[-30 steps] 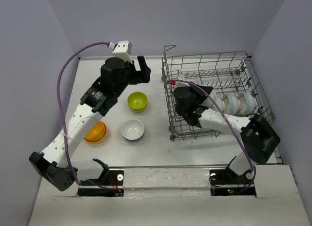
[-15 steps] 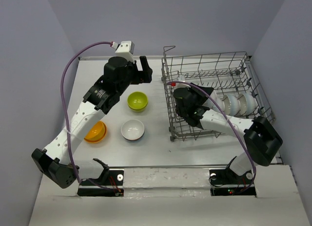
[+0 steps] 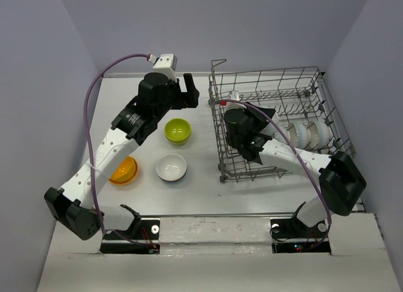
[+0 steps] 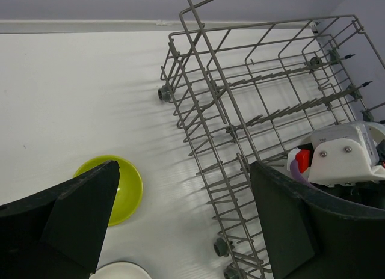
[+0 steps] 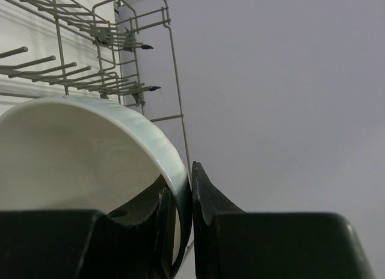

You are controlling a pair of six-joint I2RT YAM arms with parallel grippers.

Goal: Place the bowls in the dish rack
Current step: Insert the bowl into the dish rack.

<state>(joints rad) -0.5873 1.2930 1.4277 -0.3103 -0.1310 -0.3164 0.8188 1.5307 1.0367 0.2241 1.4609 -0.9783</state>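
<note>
- The large rectangular grey wire dish rack (image 3: 296, 90) fills the right half of the overhead view and stands on the white tabletop (image 3: 201, 185).
- The right gripper (image 5: 182, 201) reaches into the left part of the rack. In its wrist view the two black fingers are clamped on the rim of a round white bowl with a pale bluish outer wall (image 5: 90, 141), one finger inside the rim and one outside. The bowl is tipped on edge, with rack tines behind it.
- A row of pale round bowls (image 3: 308, 133) stands on edge among the tines at the right side of the rack.
- The left gripper (image 3: 187, 90) hovers over the table at the upper centre of the overhead view, just left of the rack's far-left corner. Its jaws are spread wide and grasp nothing.
- A small lime green bowl (image 3: 177, 130) sits upright on the table at centre frame, between the left arm and the rack and apart from both.
- A small white bowl (image 3: 171, 168) sits just below it in the frame, near it but not touching.
- A small orange bowl (image 3: 124, 170) lies to the left of the white one, partly hidden under the left forearm.
</note>
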